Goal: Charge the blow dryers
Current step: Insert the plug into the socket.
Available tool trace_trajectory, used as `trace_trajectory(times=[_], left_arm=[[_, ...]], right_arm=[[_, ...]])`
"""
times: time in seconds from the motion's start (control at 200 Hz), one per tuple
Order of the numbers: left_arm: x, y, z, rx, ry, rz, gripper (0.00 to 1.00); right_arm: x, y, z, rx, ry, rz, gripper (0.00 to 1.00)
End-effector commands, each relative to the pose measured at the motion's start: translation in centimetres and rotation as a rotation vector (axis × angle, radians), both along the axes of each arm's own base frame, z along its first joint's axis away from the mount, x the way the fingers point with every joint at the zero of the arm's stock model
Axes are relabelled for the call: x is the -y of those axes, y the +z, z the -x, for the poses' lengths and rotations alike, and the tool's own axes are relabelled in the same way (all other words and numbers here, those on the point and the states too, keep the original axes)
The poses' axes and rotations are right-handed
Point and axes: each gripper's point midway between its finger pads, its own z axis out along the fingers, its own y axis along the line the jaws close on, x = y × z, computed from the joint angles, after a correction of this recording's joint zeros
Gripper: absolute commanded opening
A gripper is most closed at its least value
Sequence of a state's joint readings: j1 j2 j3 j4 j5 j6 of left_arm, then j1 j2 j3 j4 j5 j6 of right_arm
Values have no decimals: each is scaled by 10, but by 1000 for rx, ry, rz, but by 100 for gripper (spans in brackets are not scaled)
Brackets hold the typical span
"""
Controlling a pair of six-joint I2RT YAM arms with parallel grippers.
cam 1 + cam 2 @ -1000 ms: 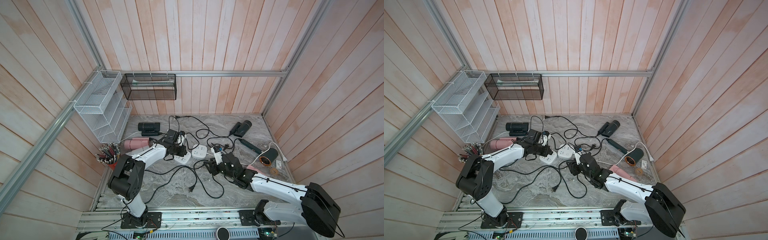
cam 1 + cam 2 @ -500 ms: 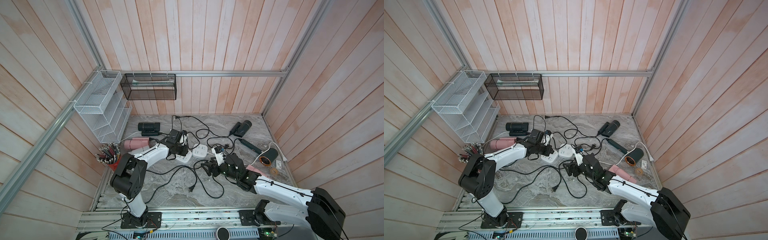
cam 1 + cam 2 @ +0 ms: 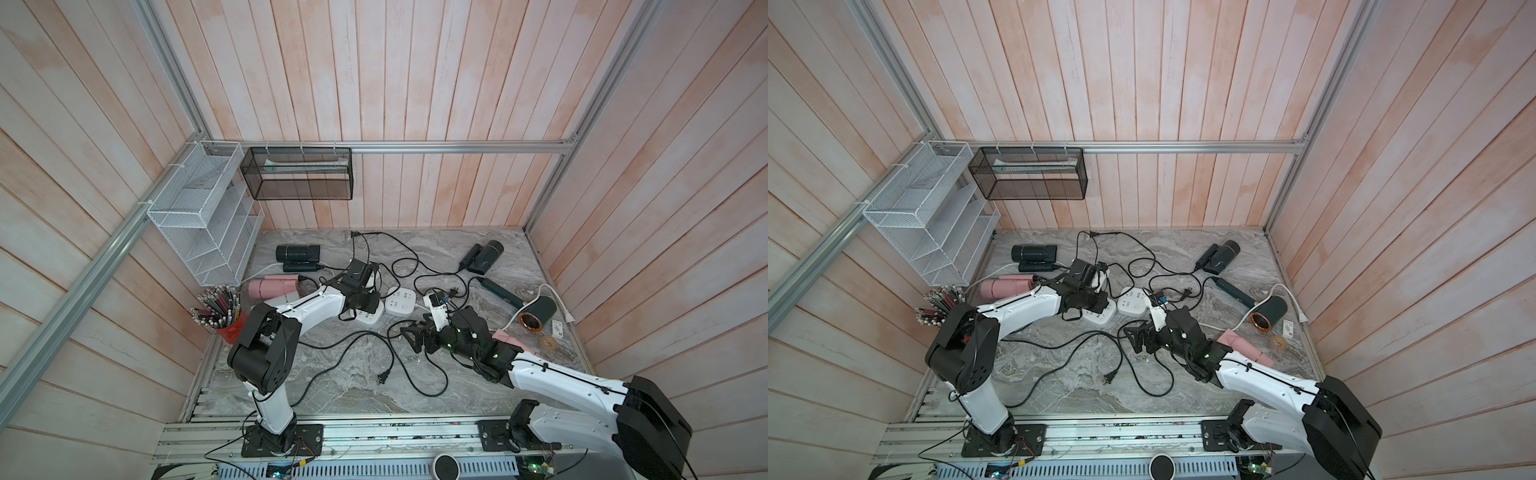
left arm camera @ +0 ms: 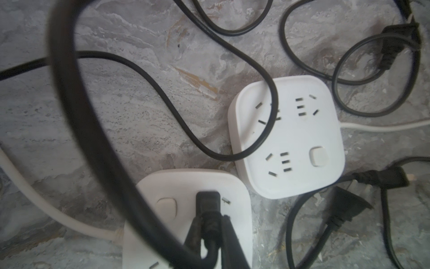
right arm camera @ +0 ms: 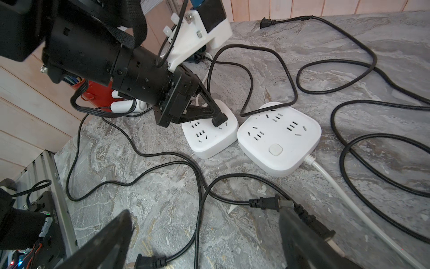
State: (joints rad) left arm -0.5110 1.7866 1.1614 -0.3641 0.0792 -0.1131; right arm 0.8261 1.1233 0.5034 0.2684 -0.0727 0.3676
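Observation:
My left gripper (image 4: 209, 222) is shut on a black plug (image 4: 207, 201) seated in the nearer white power strip (image 4: 176, 184); the right wrist view shows the same grip (image 5: 218, 120). My right gripper (image 5: 207, 216) hangs open over bare table, with loose plugs (image 5: 265, 202) lying around it. In both top views the blow dryers lie around the edges: a black one (image 3: 297, 253) at the back left, a pink one (image 3: 272, 287) beside the left arm, a black one (image 3: 484, 255) at the back right, a dark one (image 3: 538, 313) with an orange ring, and a pink one (image 3: 509, 337) partly under the right arm.
A second white power strip (image 5: 279, 139) lies beside the first, a black cord looped over its corner. Black cords tangle across the table's middle. A red pencil cup (image 3: 220, 307), white wire rack (image 3: 203, 220) and black mesh basket (image 3: 297, 174) stand at the left and back.
My right gripper's jaws have opened wide. The left gripper stays shut on the plug in the strip and has moved a little to the right.

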Motion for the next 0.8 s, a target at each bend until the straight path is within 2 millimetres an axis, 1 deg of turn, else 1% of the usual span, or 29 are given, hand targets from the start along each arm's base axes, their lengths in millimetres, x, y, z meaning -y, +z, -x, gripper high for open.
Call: trace_trajectory(times=[0.0, 0.115, 0.285, 0.44, 0.595, 0.69, 0.795], left_arm=[[-28, -24, 2, -74, 82, -98, 12], [-38, -22, -8, -81, 133, -81, 11], [-44, -21, -21, -94, 163, -78, 11], [-38, -18, -28, -86, 165, -48, 11], [-31, -21, -34, -95, 153, -32, 11], [-23, -19, -38, -74, 128, -13, 11], [-22, -19, -43, -71, 118, -19, 11]], right_arm=[[2, -1, 0, -1, -7, 0, 98], [3, -2, 0, -2, -8, 5, 98], [3, -5, -1, -8, -9, 14, 98], [3, -8, -1, -12, -15, 19, 99], [3, -8, -2, -12, -15, 26, 99], [4, -8, -3, -10, -23, 32, 99], [4, -9, -4, -9, -24, 42, 99]])
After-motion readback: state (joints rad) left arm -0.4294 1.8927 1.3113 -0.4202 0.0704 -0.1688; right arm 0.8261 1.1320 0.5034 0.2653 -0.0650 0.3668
